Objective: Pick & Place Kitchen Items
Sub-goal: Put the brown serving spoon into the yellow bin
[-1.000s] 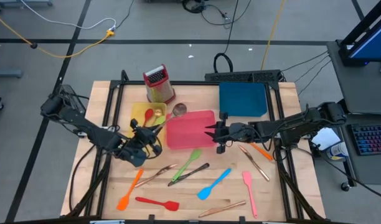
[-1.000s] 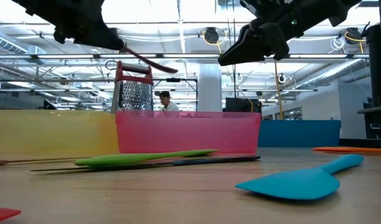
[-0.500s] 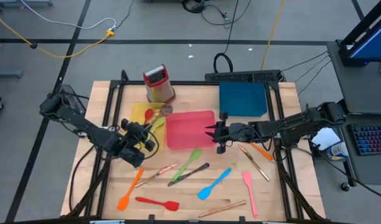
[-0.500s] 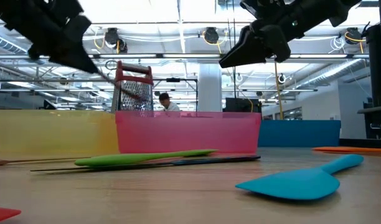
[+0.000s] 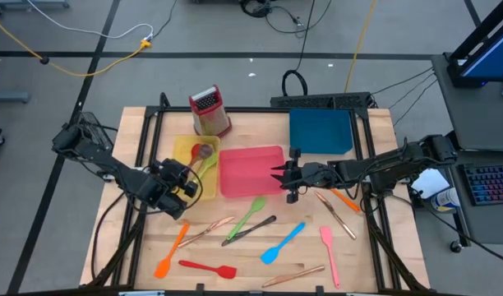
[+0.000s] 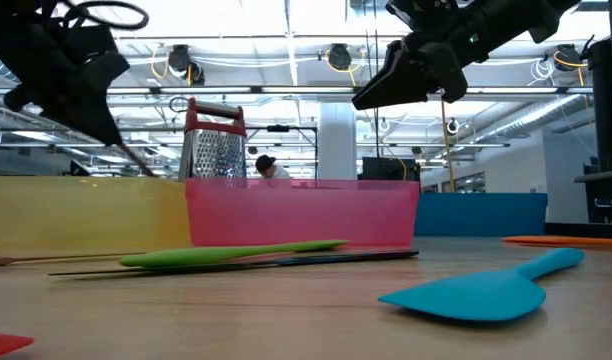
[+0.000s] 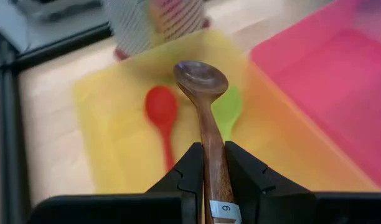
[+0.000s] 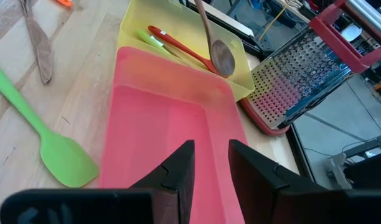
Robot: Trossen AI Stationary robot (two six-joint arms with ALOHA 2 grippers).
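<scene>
My left gripper (image 5: 188,182) is shut on a wooden spoon (image 7: 206,118), which slants down over the yellow tray (image 5: 180,146). The spoon's bowl (image 5: 204,152) hovers above a red spoon (image 7: 160,109) and a green spoon (image 7: 231,109) lying in that tray. My right gripper (image 5: 282,176) hangs above the right edge of the pink tray (image 5: 250,174), its fingers a little apart and holding nothing. Other utensils lie flat on the table: a green spatula (image 5: 250,212), a blue spatula (image 5: 283,242), a pink one (image 5: 327,255), a red one (image 5: 206,267) and an orange one (image 5: 171,251). My left gripper pinches the wooden spoon's handle (image 7: 212,177) between its two fingers, toward its free end. The fingers lie along the handle and slant down from the table's near left toward the yellow tray. The spoon sticks out ahead of them, lifted clear, bowl (image 7: 200,78) lowest.
A red-topped box grater (image 5: 209,111) stands just beyond the yellow tray. A blue tray (image 5: 321,131) sits at the far right. Dark and copper-coloured cutlery (image 5: 250,230) (image 5: 338,214) lies between the spatulas. A person (image 6: 266,165) shows far behind the table.
My left gripper has drawn back toward the table's left edge, sunk a little, tipped downward and rolled. The spoon it holds has swung from the pink tray's far left corner to over the yellow tray, its bowl now pointing down. My right gripper has kept still.
</scene>
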